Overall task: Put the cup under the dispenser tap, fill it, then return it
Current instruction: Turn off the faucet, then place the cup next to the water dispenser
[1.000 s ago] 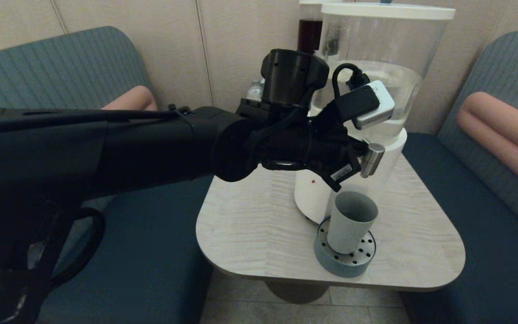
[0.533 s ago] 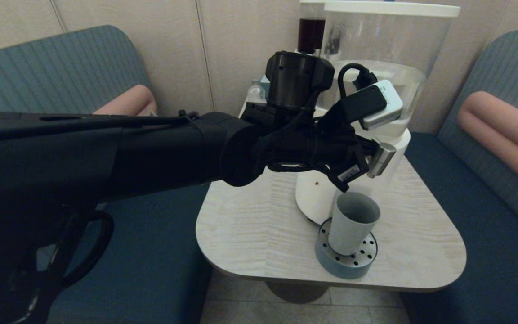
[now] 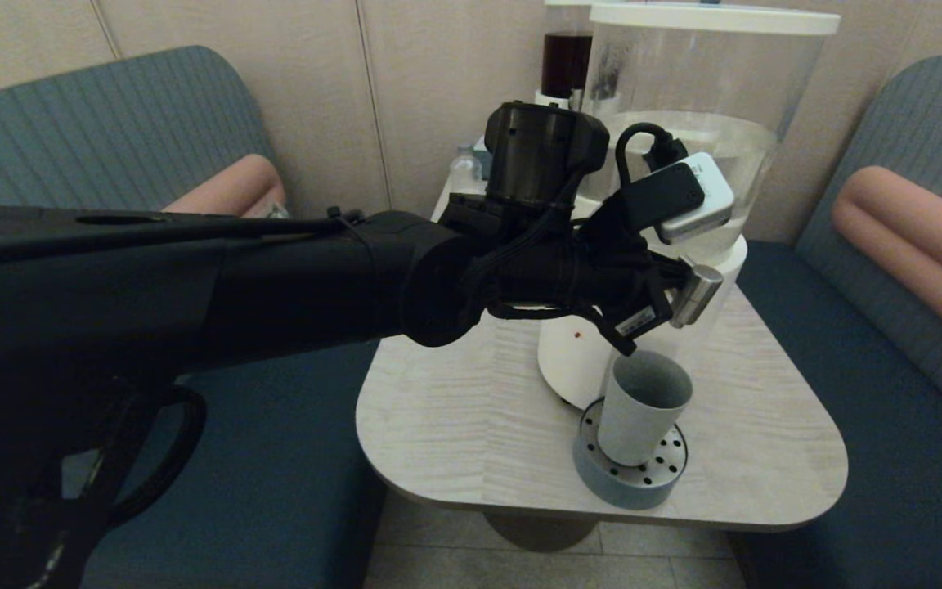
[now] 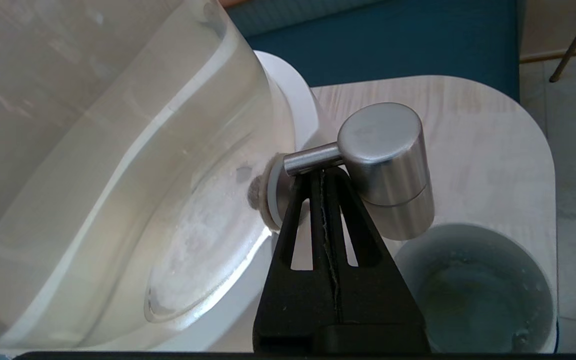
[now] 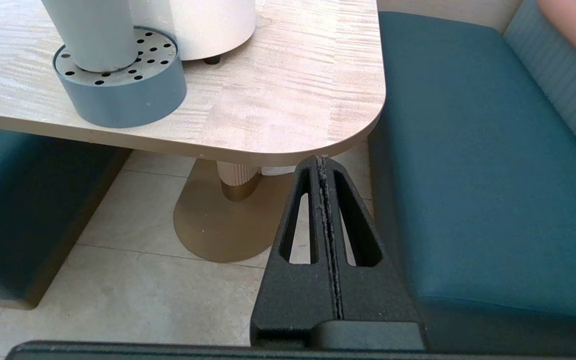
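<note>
Left gripper [image 4: 322, 172] pressed shut, tips touching steel tap [image 4: 385, 162]; just beneath, grey-blue cup [image 4: 473, 292] holding water, standing on perforated tray [image 3: 630, 478]; right gripper [image 5: 323, 162] shut, parked below table edge [image 5: 278, 145].

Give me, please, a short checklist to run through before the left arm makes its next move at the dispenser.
1. Cup upright on the perforated tray: ok.
2. Cup mouth below the dispenser tap nozzle: ok, in the left wrist view.
3. Left end effector shut, its tip at the underside of the tap's stem: ok; whether it presses is unclear.
4. Water in the cup: some shows at the bottom; final level cannot tell.
5. Stream running from the nozzle: cannot tell.
6. Right end effector shut and parked low beside the table: ok.
</note>
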Controlling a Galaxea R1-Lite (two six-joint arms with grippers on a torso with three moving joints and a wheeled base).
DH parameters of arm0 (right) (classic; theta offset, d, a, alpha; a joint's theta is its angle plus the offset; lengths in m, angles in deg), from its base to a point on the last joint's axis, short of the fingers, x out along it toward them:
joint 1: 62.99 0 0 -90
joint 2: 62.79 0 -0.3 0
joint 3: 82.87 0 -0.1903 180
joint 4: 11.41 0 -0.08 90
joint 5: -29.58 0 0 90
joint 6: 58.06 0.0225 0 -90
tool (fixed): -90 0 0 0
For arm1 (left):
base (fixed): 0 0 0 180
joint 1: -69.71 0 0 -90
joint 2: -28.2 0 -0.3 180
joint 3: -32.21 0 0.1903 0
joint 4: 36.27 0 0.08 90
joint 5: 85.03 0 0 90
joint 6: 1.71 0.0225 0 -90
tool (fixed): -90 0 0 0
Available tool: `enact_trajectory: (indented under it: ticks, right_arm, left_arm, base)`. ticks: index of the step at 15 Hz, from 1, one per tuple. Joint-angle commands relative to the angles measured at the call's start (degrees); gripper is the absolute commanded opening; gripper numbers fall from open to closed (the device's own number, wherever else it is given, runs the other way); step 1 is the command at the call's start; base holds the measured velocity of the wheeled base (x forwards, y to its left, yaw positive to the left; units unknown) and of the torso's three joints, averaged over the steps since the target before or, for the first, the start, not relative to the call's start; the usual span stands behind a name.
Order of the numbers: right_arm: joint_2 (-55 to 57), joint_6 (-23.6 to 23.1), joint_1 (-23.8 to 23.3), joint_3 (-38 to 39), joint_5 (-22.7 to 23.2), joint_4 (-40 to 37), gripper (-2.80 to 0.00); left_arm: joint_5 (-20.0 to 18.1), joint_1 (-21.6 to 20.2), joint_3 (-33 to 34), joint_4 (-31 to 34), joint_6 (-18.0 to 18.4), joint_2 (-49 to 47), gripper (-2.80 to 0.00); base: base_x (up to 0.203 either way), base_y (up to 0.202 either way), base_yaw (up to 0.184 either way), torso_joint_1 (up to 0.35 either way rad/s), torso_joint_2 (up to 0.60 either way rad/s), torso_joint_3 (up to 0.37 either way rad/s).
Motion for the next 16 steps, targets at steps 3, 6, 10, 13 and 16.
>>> enact_trajectory:
  ticks: [3,6,10,13,16]
  right_arm:
    - [-0.02,-0.05,0.0,0.09,0.02,-0.01,-2.8]
    - [0.0,-0.05,0.0,0.09,0.02,-0.01,-2.8]
    - [-0.02,-0.05,0.0,0.09,0.02,-0.01,-2.8]
    - [-0.02,-0.05,0.0,0.09,0.02,-0.01,-2.8]
    - [-0.01,-0.05,0.0,0.0,0.02,-0.01,-2.8]
  left_arm:
    - [0.11,-0.15,4.85,0.43,0.19,2.71,-2.8]
    - [0.55,-0.5,8.5,0.34,0.19,5.19,-2.8]
    - [1.26,-0.7,14.08,0.38,0.05,10.1,-2.8]
    - [1.72,-0.64,20.18,0.5,-2.85,15.87,-2.8]
    - [1.52,-0.59,23.52,0.2,-9.08,21.51,-2.8]
  base:
    - [0.0,0.0,0.0,0.0,0.0,0.0]
    - [0.0,0.0,0.0,0.0,0.0,0.0]
    - [0.0,0.0,0.0,0.0,0.0,0.0]
    - [0.0,0.0,0.0,0.0,0.0,0.0]
    - [0.0,0.0,0.0,0.0,0.0,0.0]
